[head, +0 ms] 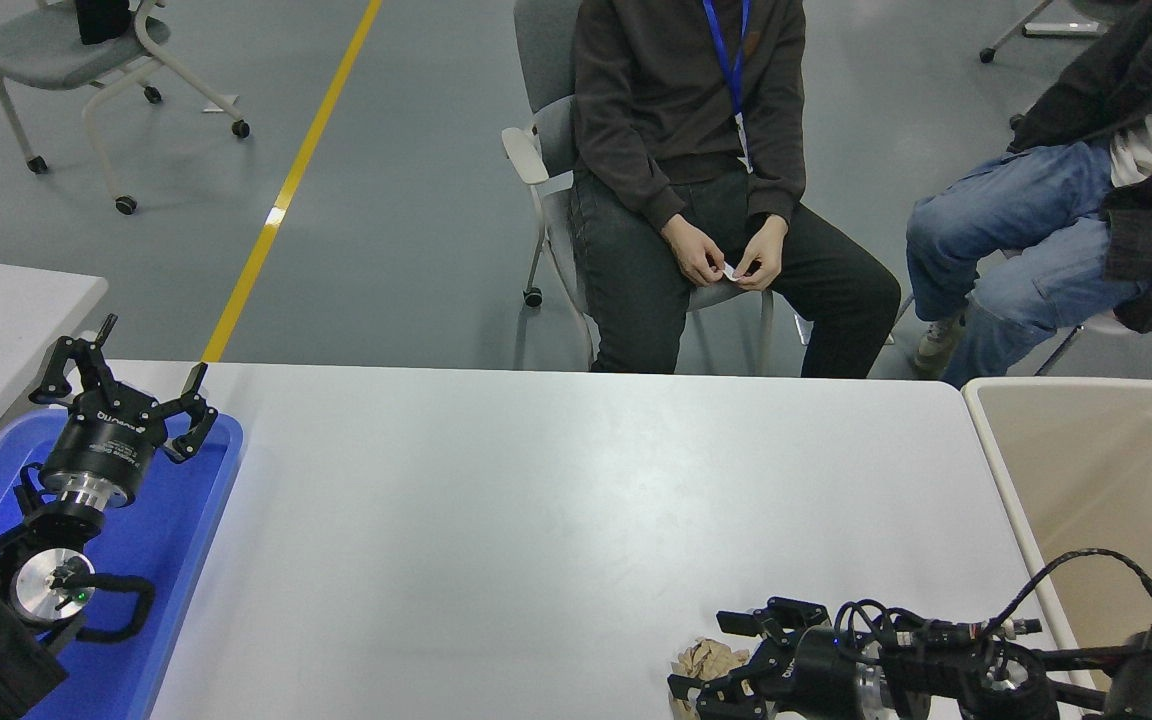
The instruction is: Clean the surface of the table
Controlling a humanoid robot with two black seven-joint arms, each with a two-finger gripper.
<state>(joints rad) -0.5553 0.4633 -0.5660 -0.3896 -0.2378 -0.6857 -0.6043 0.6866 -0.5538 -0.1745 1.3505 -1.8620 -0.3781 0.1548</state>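
Note:
The table surface (536, 500) is a wide grey-white top filling the middle of the head view. A crumpled brown paper ball (708, 660) lies on it near the front edge, right of centre. My right gripper (728, 655) is low over the table at the bottom right. It is open, with one finger behind the ball and the other in front, so the ball is partly hidden. My left gripper (131, 378) is parked open over a blue tray (171, 545) at the lower left and holds nothing.
A beige bin (1086, 470) stands against the table's right end. Two people sit on chairs beyond the far edge. One holds a small white item in both hands (731, 265). A smaller table's corner (6, 310) shows at the left.

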